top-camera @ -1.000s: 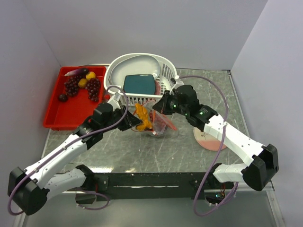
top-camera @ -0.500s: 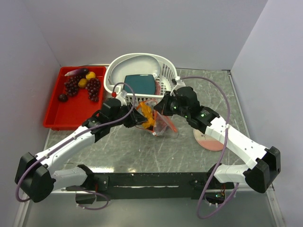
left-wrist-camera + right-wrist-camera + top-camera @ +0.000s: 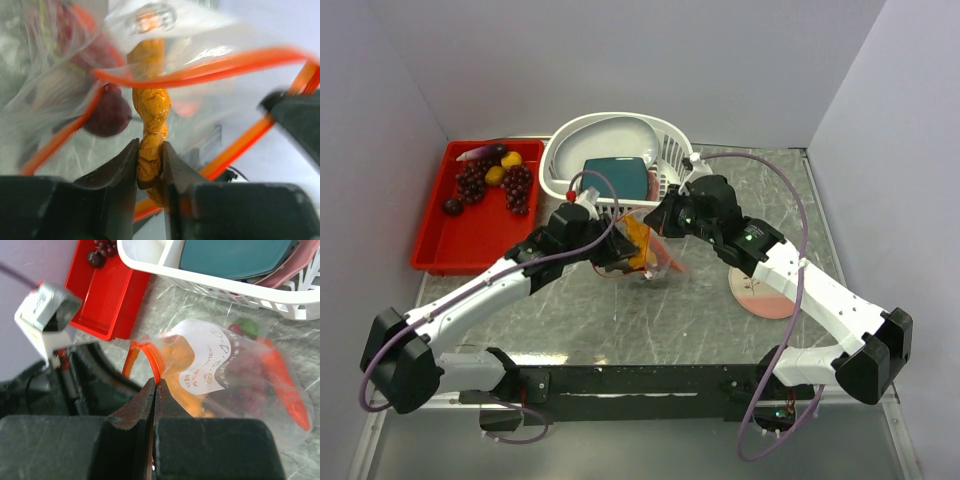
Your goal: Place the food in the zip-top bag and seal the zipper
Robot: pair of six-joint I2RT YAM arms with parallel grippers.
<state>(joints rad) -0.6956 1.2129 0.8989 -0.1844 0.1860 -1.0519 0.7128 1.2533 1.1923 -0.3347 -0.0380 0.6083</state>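
A grey marbled table (image 3: pixel 820 200) sits between plain pale walls (image 3: pixel 620 60). At its back stands a white slotted basket (image 3: pixel 610 120) holding a teal dish (image 3: pixel 615 178). A red tray (image 3: pixel 460 245) lies to the basket's left, with grapes (image 3: pixel 517 188) and other small foods in its far end. A pink plate (image 3: pixel 765 298) lies in front of the basket, to the right.

The bag (image 3: pixel 240 355) is just in front of the basket, between the two grippers. Its long axis runs roughly along the basket's front wall. The mouth faces the tray side and the closed bottom faces the plate side. The zipper (image 3: pixel 155 360) bows open into a loop.

The right gripper (image 3: pixel 154 387) is pinched fully together on the bag's mouth edge at the zipper. The left gripper (image 3: pixel 149 150) stands narrow, clamping a knobbly orange food (image 3: pixel 150 110). That piece points away from the jaws, and its far end lies past the zipper, behind the film.

The top view shows the bag and the orange food in it, but the arms hide both sets of fingertips there. Through the crinkled film and around a white label (image 3: pixel 207 370) I can see something dark red, a green bit and a long orange-red shape, but cannot tell what they are. The left fingers cover the orange food's near end.
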